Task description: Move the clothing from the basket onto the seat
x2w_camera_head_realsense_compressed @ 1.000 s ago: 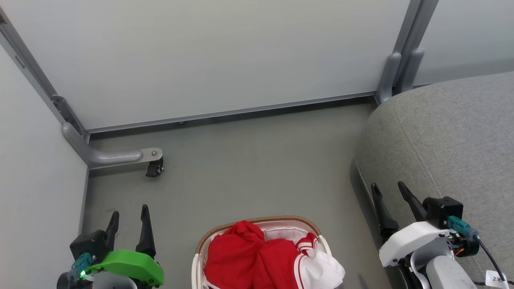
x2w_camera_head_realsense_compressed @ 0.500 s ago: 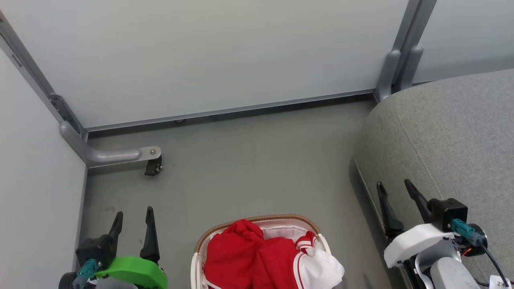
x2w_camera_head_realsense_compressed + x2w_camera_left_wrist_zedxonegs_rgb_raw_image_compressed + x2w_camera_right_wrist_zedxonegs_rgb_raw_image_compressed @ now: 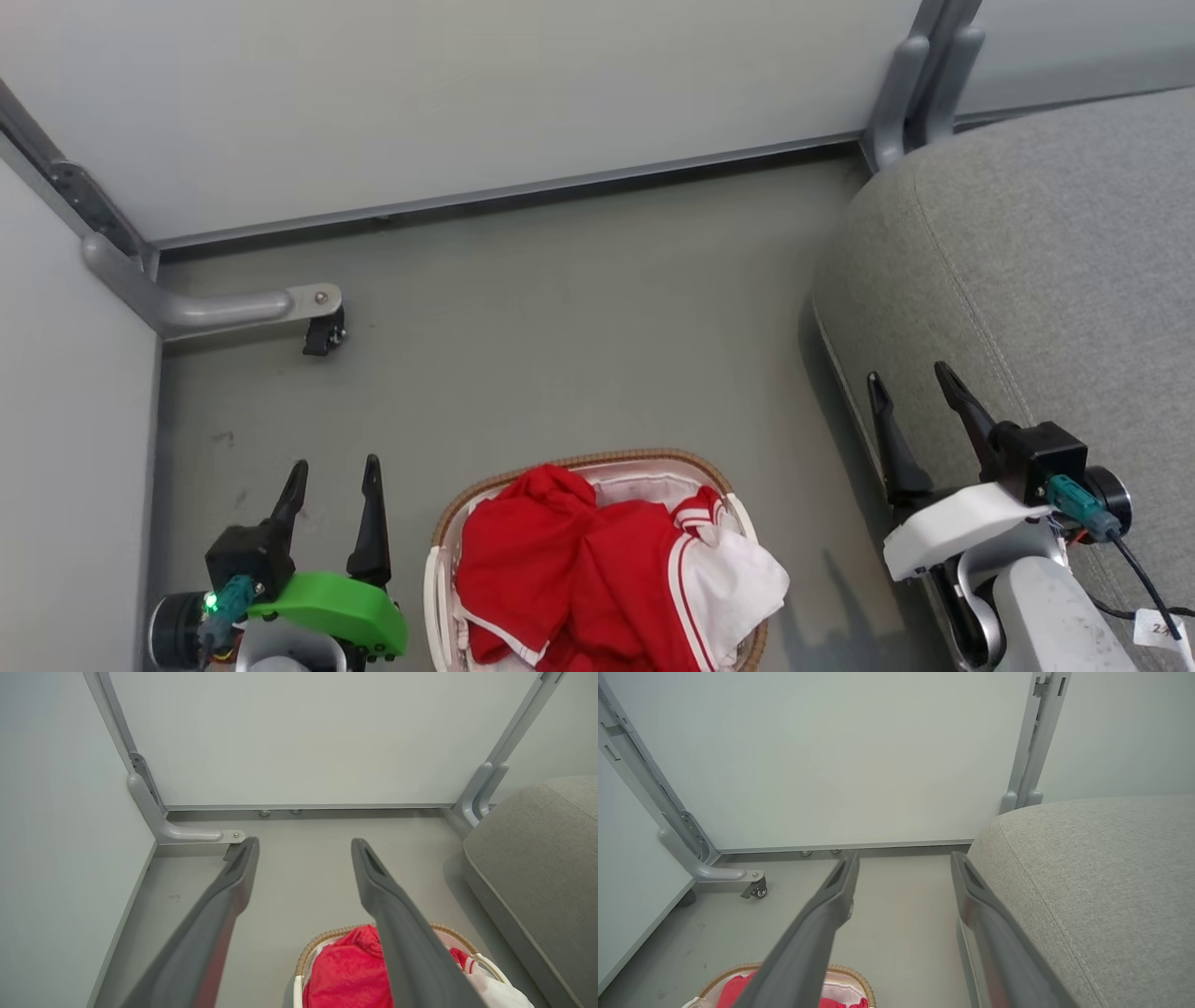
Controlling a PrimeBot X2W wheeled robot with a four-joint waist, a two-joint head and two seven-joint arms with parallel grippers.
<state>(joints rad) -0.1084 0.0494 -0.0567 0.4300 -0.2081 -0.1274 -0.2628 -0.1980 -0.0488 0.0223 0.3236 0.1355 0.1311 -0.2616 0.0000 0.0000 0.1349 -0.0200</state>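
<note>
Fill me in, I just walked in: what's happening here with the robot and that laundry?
The robot is set to unload laundry but has grabbed nothing yet. Its left claw and right claw are open and empty, one on each side of the basket. The red clothing lies heaped in it. The grey seat stands to the right.

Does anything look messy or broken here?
A bit messy, nothing broken. The clothing is heaped in a crumpled pile in the basket, and its white part flops out over the rim on the side nearer the seat. Nothing has dropped onto the floor.
</note>
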